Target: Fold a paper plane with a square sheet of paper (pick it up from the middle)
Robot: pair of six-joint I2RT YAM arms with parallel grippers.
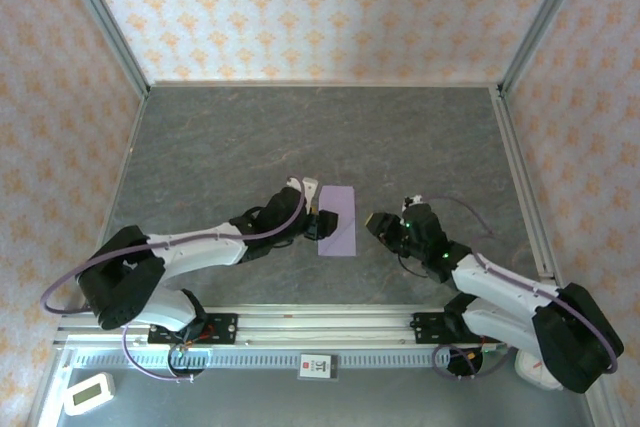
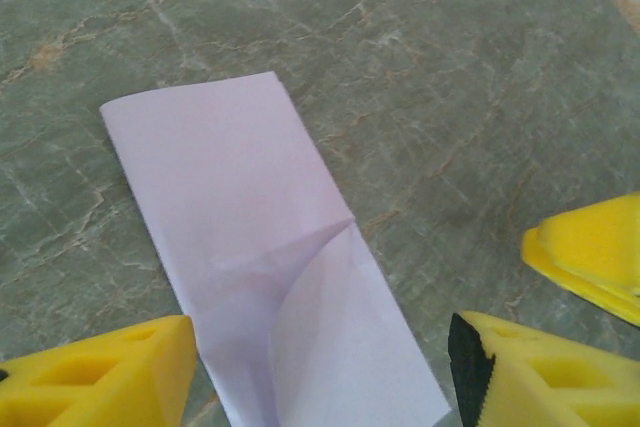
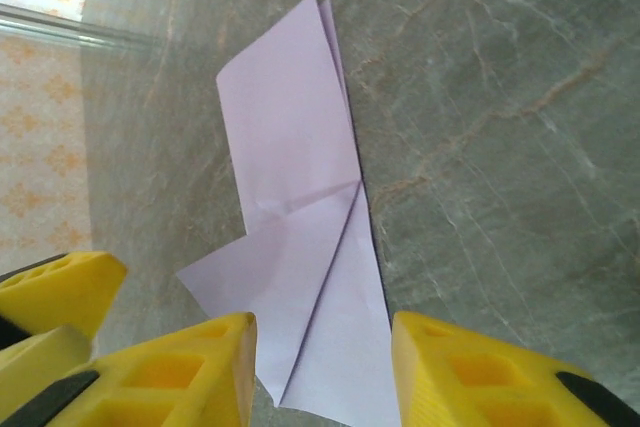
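Note:
The pale lilac square sheet of paper (image 1: 337, 220) lies flat on the grey table, folded into a narrow strip with a diagonal flap near one end. From the left wrist, the sheet of paper (image 2: 250, 237) runs down between my yellow fingers (image 2: 110, 377). My left gripper (image 2: 320, 382) is open and straddles the strip's end. In the right wrist view the paper (image 3: 295, 167) shows a slanted crease and a corner sticking out to the left. My right gripper (image 3: 325, 377) is open, one finger on each side of the strip's near end. Seen from above, the left gripper (image 1: 318, 219) and right gripper (image 1: 372, 222) flank the sheet.
Grey marbled table (image 1: 300, 137) with patterned walls on three sides. A metal rail (image 1: 320, 325) carries both arm bases along the near edge. A small white device (image 1: 88, 393) sits at the bottom left. The other arm's yellow fingers appear in each wrist view.

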